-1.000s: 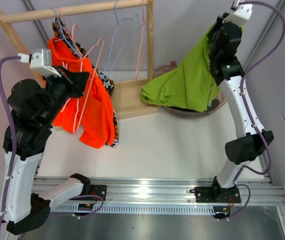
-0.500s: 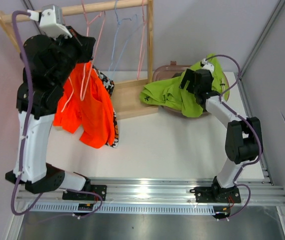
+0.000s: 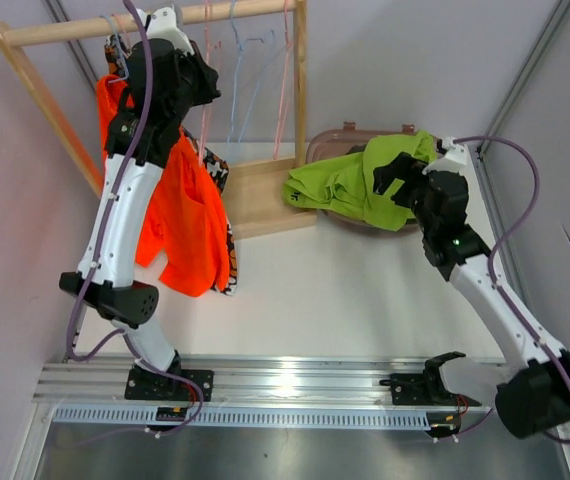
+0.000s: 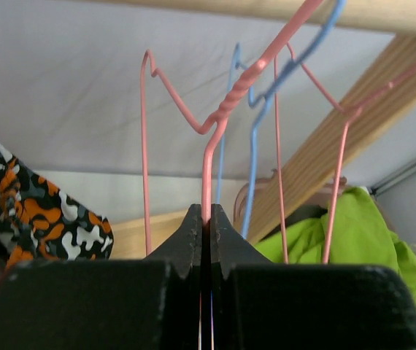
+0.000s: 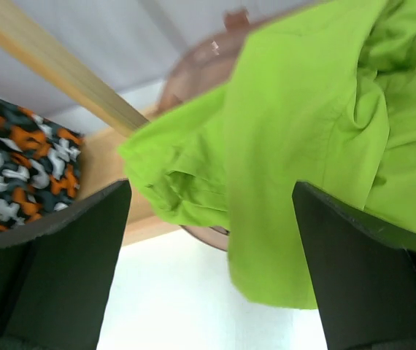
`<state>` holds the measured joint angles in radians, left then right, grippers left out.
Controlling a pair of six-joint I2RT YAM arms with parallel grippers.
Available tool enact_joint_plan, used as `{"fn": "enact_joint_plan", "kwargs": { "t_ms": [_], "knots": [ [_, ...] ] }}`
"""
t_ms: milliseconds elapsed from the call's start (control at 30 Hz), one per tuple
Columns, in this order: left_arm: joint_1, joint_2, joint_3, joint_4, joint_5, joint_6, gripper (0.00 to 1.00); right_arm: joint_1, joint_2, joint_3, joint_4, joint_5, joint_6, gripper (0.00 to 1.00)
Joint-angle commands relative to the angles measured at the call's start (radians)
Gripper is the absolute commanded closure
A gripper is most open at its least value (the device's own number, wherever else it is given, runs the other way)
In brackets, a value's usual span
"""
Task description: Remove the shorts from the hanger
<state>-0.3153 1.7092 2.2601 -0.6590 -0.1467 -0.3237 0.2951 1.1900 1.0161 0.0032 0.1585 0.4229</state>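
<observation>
Left claw [image 4: 206, 219] clamped fully shut (jaws pressed together) on the stem of a pink wire hanger [image 4: 209, 146], up just under the wooden rail [image 3: 65, 30]. Orange shorts [image 3: 180, 220] hang below it, camouflage shorts [image 4: 40, 219] beside them. Right claw [image 5: 208, 219] spread wide, gripping nothing; lime green shorts [image 5: 303, 124] lie directly ahead of it, draped over a brown basin [image 3: 327, 143] on the surface [image 3: 315, 290].
</observation>
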Motion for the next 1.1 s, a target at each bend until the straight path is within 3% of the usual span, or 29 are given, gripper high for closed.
{"fn": "enact_joint_plan", "kwargs": {
  "t_ms": [0,100,133,200,267,367,400,700,833,1067],
  "knots": [
    [0.021,0.039,0.116,0.072,0.016,-0.032,1.0,0.027,-0.095,-0.06,-0.046,-0.011,0.023,0.01],
    [0.021,0.069,0.157,0.05,0.044,-0.051,1.0,0.056,-0.173,-0.08,-0.072,0.012,0.024,0.01],
    [0.021,0.064,0.15,0.052,0.05,-0.063,0.95,0.062,-0.193,-0.077,-0.09,0.016,0.019,0.01],
    [0.019,0.04,0.118,0.061,0.061,-0.067,0.76,0.075,-0.201,-0.056,-0.109,0.036,0.004,0.01],
    [0.019,0.021,0.075,0.073,0.065,-0.069,0.46,0.081,-0.193,-0.031,-0.143,0.052,-0.013,0.01],
    [0.021,-0.003,0.065,0.062,0.073,-0.069,0.25,0.082,-0.196,-0.002,-0.16,0.067,-0.021,0.01],
    [0.021,-0.016,0.068,0.056,0.079,-0.067,0.22,0.084,-0.199,-0.001,-0.16,0.065,-0.018,0.0],
    [0.03,-0.193,0.096,-0.037,0.104,-0.075,0.2,0.107,-0.257,-0.037,-0.175,0.073,-0.001,0.01],
    [0.05,-0.308,0.009,-0.07,0.029,-0.037,0.21,0.11,-0.274,-0.054,-0.174,0.075,0.0,0.01],
    [0.123,-0.373,-0.167,-0.113,-0.056,-0.021,0.24,0.116,-0.286,-0.065,-0.186,0.072,0.007,0.01]
  ]
}}
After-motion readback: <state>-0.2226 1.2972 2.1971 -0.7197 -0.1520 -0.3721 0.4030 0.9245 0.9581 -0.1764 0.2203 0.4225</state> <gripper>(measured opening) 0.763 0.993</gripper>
